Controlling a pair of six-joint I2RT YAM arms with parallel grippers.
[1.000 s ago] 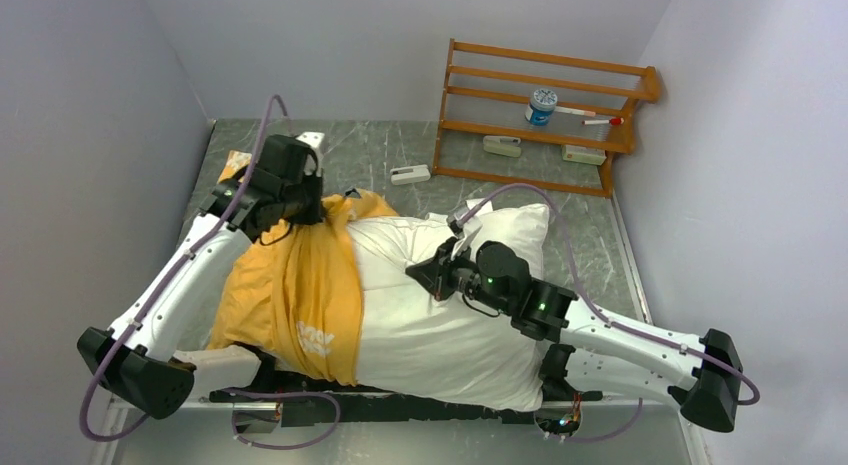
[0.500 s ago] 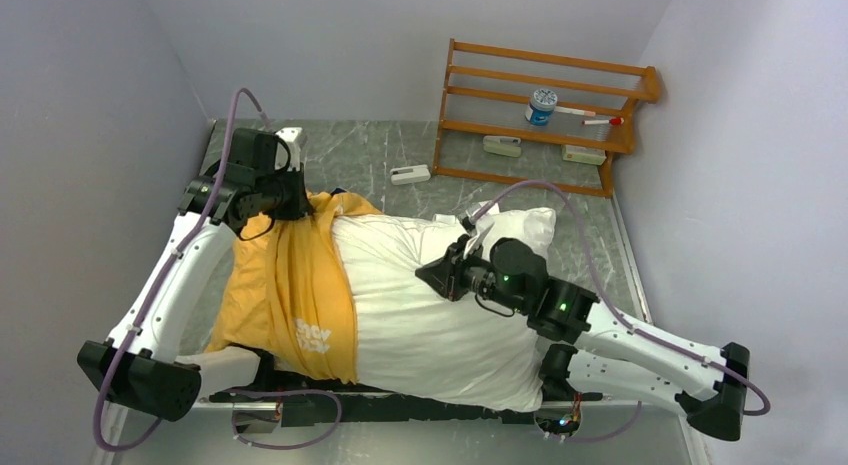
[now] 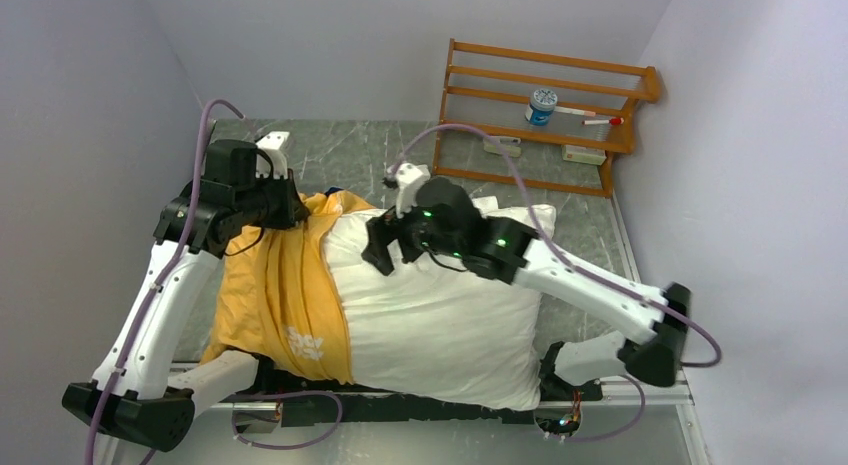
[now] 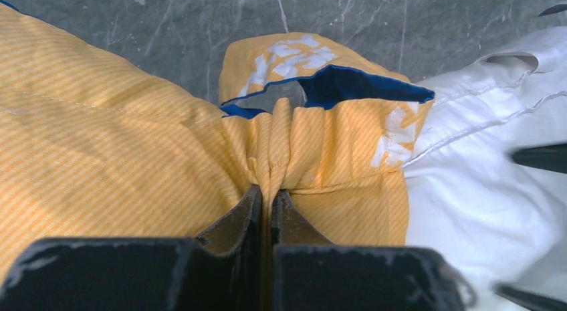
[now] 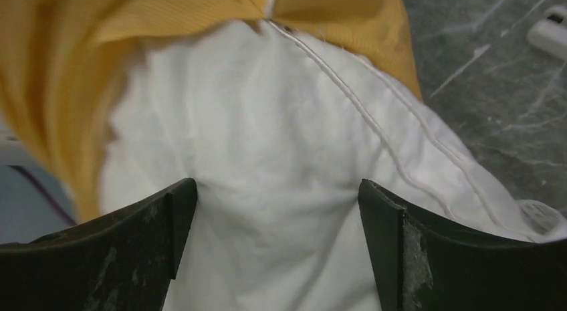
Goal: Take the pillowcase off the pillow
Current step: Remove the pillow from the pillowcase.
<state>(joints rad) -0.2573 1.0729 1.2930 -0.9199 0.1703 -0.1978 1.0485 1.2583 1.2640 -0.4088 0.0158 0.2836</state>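
Observation:
The white pillow [image 3: 440, 315] lies across the table, with its left end inside the orange-yellow pillowcase [image 3: 280, 295]. My left gripper [image 3: 295, 210] is at the pillowcase's far corner. In the left wrist view it [image 4: 269, 194] is shut on a bunched fold of the pillowcase [image 4: 100, 144], whose blue inner face [image 4: 354, 90] shows at the mouth beside the pillow [image 4: 481, 184]. My right gripper [image 3: 378, 253] stands open on the bare pillow, just right of the pillowcase edge. In the right wrist view it [image 5: 277, 190] has its wide-apart fingers pressing into the pillow [image 5: 267, 124], and the pillowcase [image 5: 60, 70] is bunched to the left.
A wooden rack [image 3: 545, 115] stands at the back right, holding a small jar [image 3: 541, 105] and a marker. A small white box [image 3: 410, 173] lies on the marble table [image 3: 360, 150] behind the pillow. Walls close in on the left, back and right.
My right gripper opened and moved a little to the left over the bare pillow, by the pillowcase edge. My left gripper kept hold of the pillowcase and moved only a little.

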